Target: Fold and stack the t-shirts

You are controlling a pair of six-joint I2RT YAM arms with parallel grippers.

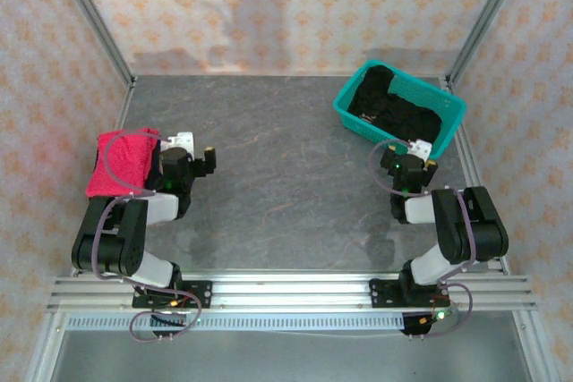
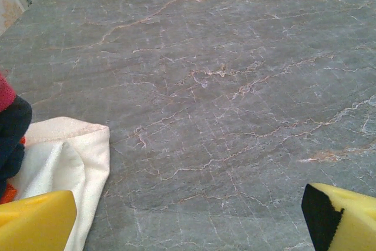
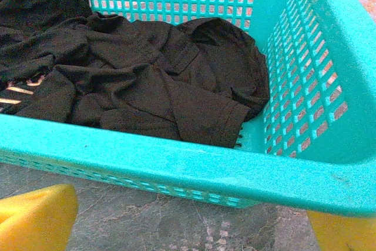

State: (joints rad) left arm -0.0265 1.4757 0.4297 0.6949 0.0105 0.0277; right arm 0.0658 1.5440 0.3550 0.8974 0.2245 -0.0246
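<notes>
My right gripper (image 1: 421,151) faces the near wall of the teal plastic mesh basket (image 1: 345,106), which sits in the far right corner of the grey marbled table (image 1: 286,176). Its yellow fingers (image 3: 35,218) are spread wide with nothing between them.

The crumpled black cloth t-shirt (image 3: 153,80) lies inside the basket, and I judge that picking it up is the step in hand. To do it well I should:

- rise over the near rim (image 3: 176,163) before going down;
- close on one raised fold, such as the hemmed sleeve lying nearest that rim, not on the whole heap;
- keep my fingertips off the mesh, which could snag them;
- lift straight up until the cloth clears the wall, since a light basket may drag along.

The open middle of the table looks like the place to spread it.

The shirt is bunched in deep wrinkles, with a few pale print strokes showing at its left. I cannot tell whether it is one garment or more.

My left gripper (image 2: 188,227) is also wide open and empty, low over bare table. The folded crimson-pink t-shirt (image 1: 121,163) lies by the left edge, and a cream cloth (image 2: 76,157) lies just beside my left fingertip.
</notes>
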